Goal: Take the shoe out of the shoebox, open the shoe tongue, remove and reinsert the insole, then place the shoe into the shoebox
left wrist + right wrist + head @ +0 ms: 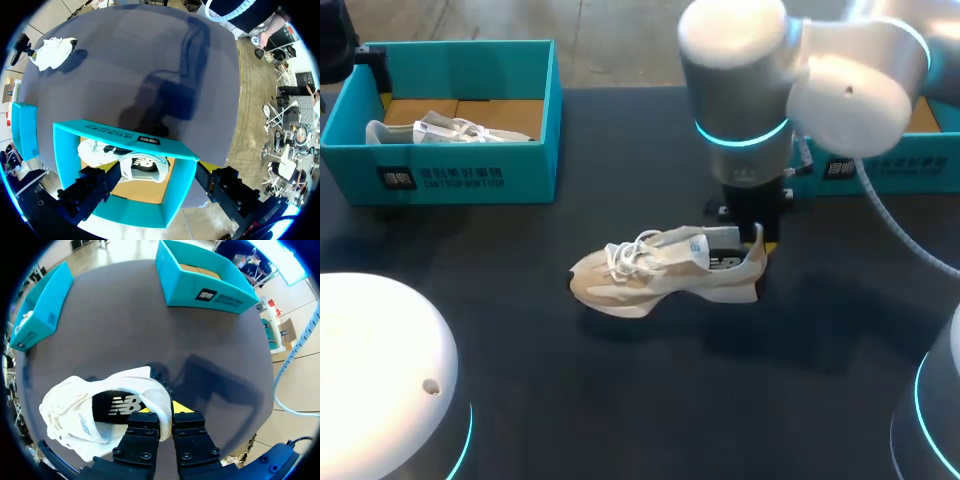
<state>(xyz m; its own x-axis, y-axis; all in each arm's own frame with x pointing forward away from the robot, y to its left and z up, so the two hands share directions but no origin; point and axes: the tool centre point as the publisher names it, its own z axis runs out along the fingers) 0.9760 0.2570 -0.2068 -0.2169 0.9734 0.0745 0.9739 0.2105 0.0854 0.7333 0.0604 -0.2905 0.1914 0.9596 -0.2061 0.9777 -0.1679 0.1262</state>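
- Yellow-tipped fingers of the right gripper (pixel 159 412) are squeezed close together on the back rim of the shoe (pixel 660 275). One finger is inside the heel and one is outside, so it has a tight hold on the shoe.
- That shoe is white and tan. It hangs sole down in the middle of the head view, with its toe pointing to the left of the frame and its heel under the right arm.
- It is held above the dark table (pixel 620 400).
- Behind the right arm, at the upper right of the frame, is the right shoebox (pixel 900 165), partly hidden.
- Over at the upper left stands the left shoebox (pixel 470 180), teal, with a second shoe (pixel 440 130) lying inside.
- Above that box hangs the left gripper (pixel 157 174). Its fingers are spread wide and hold nothing.
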